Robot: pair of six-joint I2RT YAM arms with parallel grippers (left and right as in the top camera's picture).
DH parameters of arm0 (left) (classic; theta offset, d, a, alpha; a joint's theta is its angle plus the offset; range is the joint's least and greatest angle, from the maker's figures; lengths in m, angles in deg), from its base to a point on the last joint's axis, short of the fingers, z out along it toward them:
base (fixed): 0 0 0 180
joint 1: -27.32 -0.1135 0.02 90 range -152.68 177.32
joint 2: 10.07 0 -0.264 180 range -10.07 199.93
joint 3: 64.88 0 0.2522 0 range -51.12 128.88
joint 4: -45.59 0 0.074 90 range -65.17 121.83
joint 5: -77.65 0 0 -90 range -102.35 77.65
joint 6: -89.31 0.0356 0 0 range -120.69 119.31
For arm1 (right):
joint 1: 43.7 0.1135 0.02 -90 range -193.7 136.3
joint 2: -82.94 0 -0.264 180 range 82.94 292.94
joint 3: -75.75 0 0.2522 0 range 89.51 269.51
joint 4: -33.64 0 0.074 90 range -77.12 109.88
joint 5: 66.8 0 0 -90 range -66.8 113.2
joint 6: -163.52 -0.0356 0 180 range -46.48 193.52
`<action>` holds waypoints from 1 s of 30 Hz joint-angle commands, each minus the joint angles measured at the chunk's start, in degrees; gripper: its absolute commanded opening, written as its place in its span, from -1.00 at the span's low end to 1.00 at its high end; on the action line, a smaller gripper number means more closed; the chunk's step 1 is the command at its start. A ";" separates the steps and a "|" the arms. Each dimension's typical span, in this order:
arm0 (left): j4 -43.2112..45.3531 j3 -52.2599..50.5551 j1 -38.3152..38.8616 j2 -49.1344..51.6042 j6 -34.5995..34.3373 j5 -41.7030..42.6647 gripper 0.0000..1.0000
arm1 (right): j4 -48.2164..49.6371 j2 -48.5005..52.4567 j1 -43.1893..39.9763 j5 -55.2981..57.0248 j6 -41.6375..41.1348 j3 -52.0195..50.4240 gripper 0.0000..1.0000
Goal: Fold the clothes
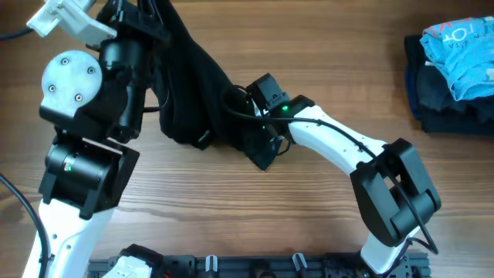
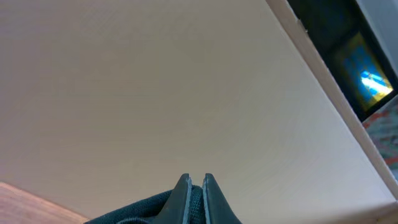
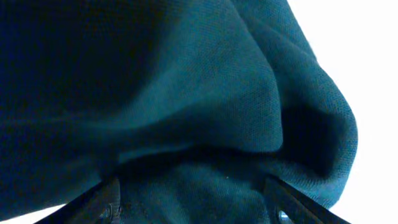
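Finding one: my left gripper (image 2: 196,182) is clamped tight on a fold of the black T-shirt (image 1: 189,85) and is raised at about 11 o'clock over the table (image 1: 324,46). The shirt hangs from it in a bunched drape, its lower end resting on the wood near centre. I judge the lift is meant to let the fabric fall straight before a fold.

Finding two: my right gripper (image 3: 191,199) is at the lower edge of the shirt with its jaws wide apart. Cloth bulges between the fingers (image 3: 106,199) but is not pinched (placed, I judge, to take a second hold).

Markings: I can see a small white label on the shirt. At 2 o'clock a light-blue garment (image 1: 463,50) lies on a dark navy stack (image 1: 432,100); its pink-and-white lettering is too small to read.
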 commanded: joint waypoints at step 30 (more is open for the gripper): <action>-12.28 2.03 0.15 -1.55 10.86 -4.57 -0.92 | -34.23 -9.97 -7.91 6.56 8.35 34.53 -0.91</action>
